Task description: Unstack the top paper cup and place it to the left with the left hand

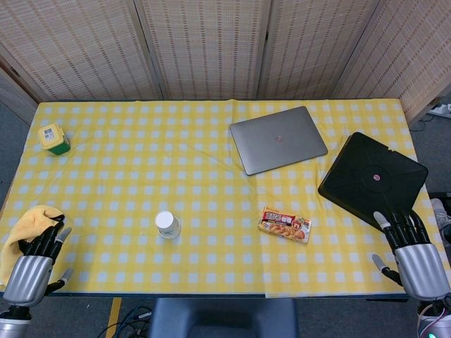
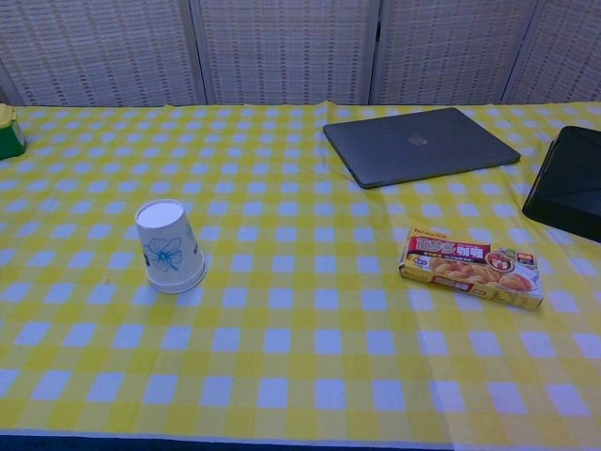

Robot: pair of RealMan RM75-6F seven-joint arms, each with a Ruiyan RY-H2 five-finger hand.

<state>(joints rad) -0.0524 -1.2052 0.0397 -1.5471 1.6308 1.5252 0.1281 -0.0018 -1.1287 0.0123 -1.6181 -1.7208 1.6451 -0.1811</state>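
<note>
Surface: yellow checked tablecloth (image 1: pixel 211 162), wicker screens (image 1: pixel 204 46) behind.
Left hand (image 1: pixel 34 264): empty, fingers spread, at the near left edge beside a yellow cloth (image 1: pixel 28 224).
Right hand (image 1: pixel 414 253): empty, fingers spread, near right corner.
Paper cup (image 2: pixel 169 246): upside down, mid-table, well apart from both hands.
Right of cup: curry box (image 2: pixel 472 271), closed laptop (image 2: pixel 418 145).

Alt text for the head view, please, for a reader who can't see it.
An upside-down paper cup stack stands untouched on a yellow checked table, with both hands, left and right, open at the near corners. A closed laptop lies behind.
</note>
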